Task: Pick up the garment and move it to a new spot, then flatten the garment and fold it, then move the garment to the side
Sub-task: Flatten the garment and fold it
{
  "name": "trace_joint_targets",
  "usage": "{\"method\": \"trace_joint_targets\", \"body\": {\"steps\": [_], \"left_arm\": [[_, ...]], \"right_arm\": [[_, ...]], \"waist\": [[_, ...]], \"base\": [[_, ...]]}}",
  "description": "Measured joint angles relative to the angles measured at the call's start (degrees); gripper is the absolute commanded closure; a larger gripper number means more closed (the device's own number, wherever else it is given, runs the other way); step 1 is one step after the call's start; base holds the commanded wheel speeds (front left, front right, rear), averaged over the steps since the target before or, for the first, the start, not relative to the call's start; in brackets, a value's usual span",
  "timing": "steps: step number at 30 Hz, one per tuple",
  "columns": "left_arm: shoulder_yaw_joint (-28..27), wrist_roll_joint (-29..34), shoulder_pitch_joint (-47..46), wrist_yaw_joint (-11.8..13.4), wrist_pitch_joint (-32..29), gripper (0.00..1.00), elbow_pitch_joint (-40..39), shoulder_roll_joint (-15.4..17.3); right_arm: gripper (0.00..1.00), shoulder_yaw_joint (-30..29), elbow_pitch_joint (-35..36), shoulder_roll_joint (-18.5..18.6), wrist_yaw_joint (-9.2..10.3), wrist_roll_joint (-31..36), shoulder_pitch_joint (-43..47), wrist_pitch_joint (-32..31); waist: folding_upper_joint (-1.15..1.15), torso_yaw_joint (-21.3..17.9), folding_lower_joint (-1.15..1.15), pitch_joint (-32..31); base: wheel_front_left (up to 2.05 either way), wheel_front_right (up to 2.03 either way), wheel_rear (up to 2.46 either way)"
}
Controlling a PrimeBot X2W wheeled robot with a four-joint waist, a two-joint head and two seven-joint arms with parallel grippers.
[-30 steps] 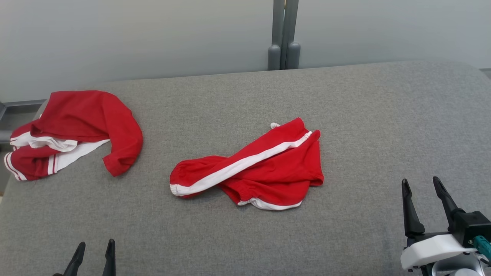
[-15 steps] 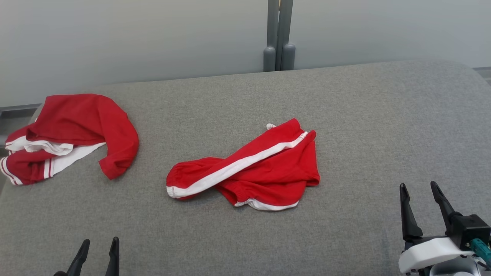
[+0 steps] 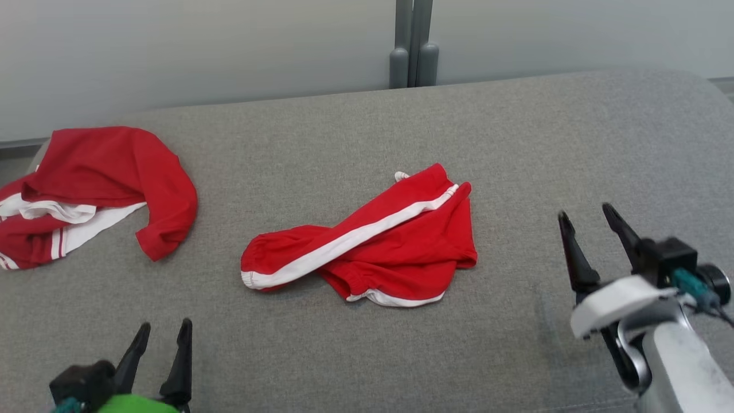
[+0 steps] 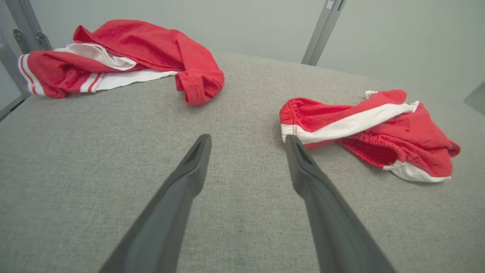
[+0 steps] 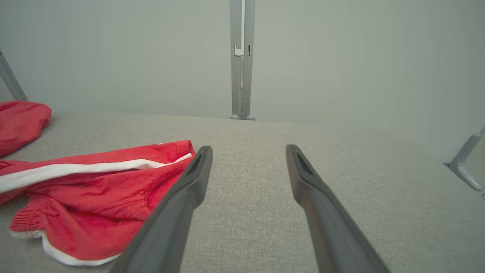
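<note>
From my remote seat: the crumpled red shorts (image 3: 367, 252) lie mid-table on the grey padded table (image 3: 516, 143), with a second red garment (image 3: 109, 178) at far left. My left gripper (image 3: 165, 326) and right gripper (image 3: 585, 211) hover at the near edge, jaws spread wide, holding nothing

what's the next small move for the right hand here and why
Probably reach the right hand left toward the right edge of the crumpled red shorts with the white side stripe. It is open and empty, apart from the shorts, which lie bunched on the grey fabric surface.
</note>
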State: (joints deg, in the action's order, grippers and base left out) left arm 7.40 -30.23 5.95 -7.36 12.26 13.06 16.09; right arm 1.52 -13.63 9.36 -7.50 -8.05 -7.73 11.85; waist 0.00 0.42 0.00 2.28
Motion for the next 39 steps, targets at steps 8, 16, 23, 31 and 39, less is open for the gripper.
{"method": "trace_joint_targets", "body": {"steps": [8,16,23,31,39], "left_arm": [[3.33,-3.25,-10.18,2.91,-15.41,0.00,-3.74,-2.78],[6.57,-2.88,-19.72,4.34,-22.16,0.00,-4.31,-4.56],[7.95,-2.01,-23.38,4.34,-22.37,0.00,-2.11,-5.45],[8.95,-2.01,-24.18,3.76,-20.92,0.00,0.05,-6.10],[9.33,-2.45,-23.90,3.57,-20.00,0.00,-0.07,-6.31]], "right_arm": [[0.00,16.91,-3.55,8.37,-0.03,-10.29,-20.69,-20.39],[0.00,31.65,-9.43,13.06,-0.01,-19.48,-35.37,-29.50],[0.00,38.44,-16.67,12.06,0.00,-23.27,-42.90,-28.16],[0.00,45.30,-21.78,11.49,0.00,-27.30,-46.20,-23.17],[0.00,50.09,-25.74,11.91,0.00,-30.77,-48.81,-20.30]], "waist": [[0.00,-1.01,0.00,5.38],[0.00,-0.82,0.00,11.62],[0.00,-0.10,0.00,16.87],[0.00,2.09,0.01,19.12],[0.00,2.61,0.01,19.54]], "base": [[0.00,0.00,0.00],[0.00,0.00,0.00],[0.00,0.00,0.00],[0.00,0.00,0.00],[0.00,0.00,0.00]]}}
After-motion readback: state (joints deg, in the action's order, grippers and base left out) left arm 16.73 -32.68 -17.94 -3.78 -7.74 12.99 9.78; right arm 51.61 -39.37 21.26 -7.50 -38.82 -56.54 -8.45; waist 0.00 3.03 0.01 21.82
